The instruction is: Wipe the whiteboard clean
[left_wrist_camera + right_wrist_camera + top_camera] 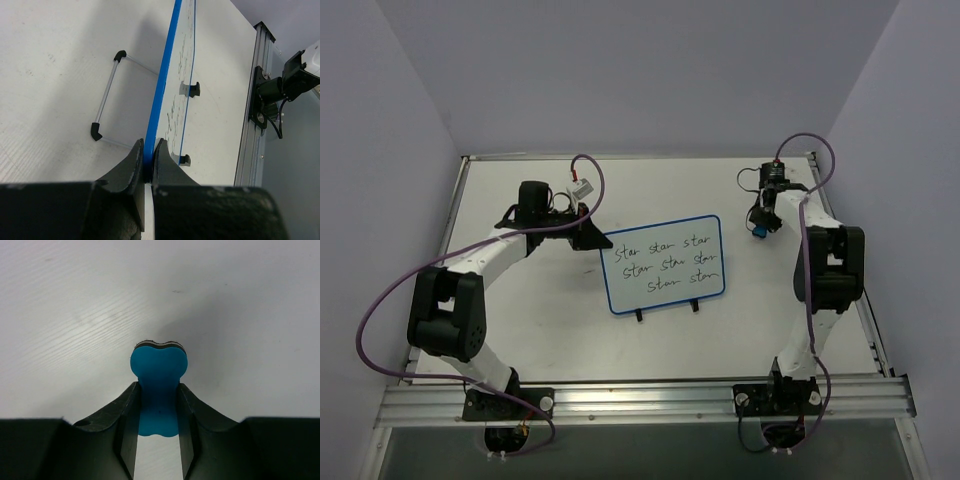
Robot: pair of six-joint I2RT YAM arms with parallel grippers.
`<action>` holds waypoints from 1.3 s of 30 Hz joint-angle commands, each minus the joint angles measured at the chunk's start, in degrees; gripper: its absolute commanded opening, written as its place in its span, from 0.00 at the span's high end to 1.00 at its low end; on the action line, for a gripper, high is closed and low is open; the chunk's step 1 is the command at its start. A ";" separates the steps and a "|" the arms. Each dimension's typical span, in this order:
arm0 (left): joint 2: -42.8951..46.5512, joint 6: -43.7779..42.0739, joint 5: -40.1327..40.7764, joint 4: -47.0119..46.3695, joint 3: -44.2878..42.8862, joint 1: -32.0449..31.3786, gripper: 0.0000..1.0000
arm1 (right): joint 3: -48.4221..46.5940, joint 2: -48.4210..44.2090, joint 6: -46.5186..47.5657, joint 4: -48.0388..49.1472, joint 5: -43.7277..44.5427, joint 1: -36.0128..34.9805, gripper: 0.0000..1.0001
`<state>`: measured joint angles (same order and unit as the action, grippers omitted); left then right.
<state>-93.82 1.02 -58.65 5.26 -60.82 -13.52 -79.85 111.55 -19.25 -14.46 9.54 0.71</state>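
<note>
- whiteboard point(663, 265) is propped up near the middle of the table point(520, 330), writing side facing the arm bases
- three rows of black handwriting point(662, 263) on it, "star" over and over, none of it wiped
- two small black feet point(639, 316) at its lower edge sit on the table
- left wrist view shows a wire stand point(107, 97) behind the board, resting on the table
- left gripper point(148, 150) is clamped on the board's left edge near the top corner, fingers point(131, 165) pinching the blue rim point(162, 85) with no gap showing
- right gripper point(157, 386) is closed on a small blue eraser point(159, 367), jaws pressed against its narrow waist, rounded end poking out past the tips
- eraser has a thin dark layer along its far face, material can't tell
- right gripper is near the far right corner of the table, well apart from the board
- can't tell from the wrist view whether the eraser touches the table
- aluminium rail point(640, 400) runs along the near edge, both arm bases bolted to it
</note>
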 commanded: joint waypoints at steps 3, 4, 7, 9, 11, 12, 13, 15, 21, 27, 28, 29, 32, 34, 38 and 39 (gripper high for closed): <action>-0.22 -11.56 18.75 -3.67 1.31 0.51 0.98 | 3.99 -18.45 -0.18 -2.07 9.08 -11.24 0.83; -0.14 -11.65 18.75 -3.59 1.31 0.51 0.98 | 5.22 -22.73 -0.35 -1.28 10.48 -15.09 0.84; -0.13 -11.74 18.93 -3.24 1.31 0.51 0.98 | 8.30 -29.25 -0.88 -1.36 16.63 -23.43 0.85; -0.48 -12.18 19.36 -2.54 1.05 0.51 0.98 | 9.98 -32.08 -1.23 -1.19 21.98 -28.90 0.86; -0.84 -12.27 19.63 -1.92 0.53 0.51 0.98 | 11.73 -35.60 -3.15 -1.27 25.34 -36.87 0.86; -1.19 -12.27 19.46 -1.83 0.44 0.60 0.98 | 12.61 -36.65 -3.95 -0.58 26.57 -39.27 0.86; -1.28 -12.27 19.28 -1.83 0.35 0.69 0.98 | 13.49 -38.06 -4.92 0.30 26.84 -41.73 0.87; -1.36 -12.27 19.02 -1.92 0.26 0.77 0.98 | 15.94 -38.42 -6.94 3.62 27.63 -49.11 0.89; -1.10 -12.27 18.75 -2.01 0.44 0.69 0.98 | 15.17 -28.24 -11.25 9.26 35.72 -63.44 0.89; -1.36 -12.27 18.66 -0.95 0.00 0.77 0.98 | 9.55 -17.43 -10.20 13.76 35.37 -66.01 0.91; -1.28 -12.27 18.66 -0.86 0.17 0.77 0.98 | 8.85 -15.76 -9.94 13.84 35.72 -66.54 0.94; -1.02 -12.27 18.66 -1.04 0.26 0.77 0.98 | 8.06 -15.05 -9.24 15.84 35.81 -66.63 0.95; -0.57 -12.27 18.84 -1.13 0.44 0.69 0.98 | 5.51 -12.15 -8.44 16.57 35.37 -66.63 0.95; -0.49 -12.27 18.49 -1.21 0.44 0.60 0.98 | 4.27 -10.05 -7.91 16.57 35.46 -66.63 0.95; 0.04 -12.27 18.31 -1.91 0.96 0.42 0.98 | 3.56 -8.19 -6.69 18.50 36.51 -66.54 0.96; 0.30 -12.18 18.31 -2.00 0.96 0.42 0.98 | 4.09 -7.93 -6.33 19.37 36.69 -66.37 0.96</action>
<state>-93.78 0.80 -57.12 5.78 -60.82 -13.34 -73.84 102.45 -26.44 -0.30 42.81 -65.82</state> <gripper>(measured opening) 0.087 0.271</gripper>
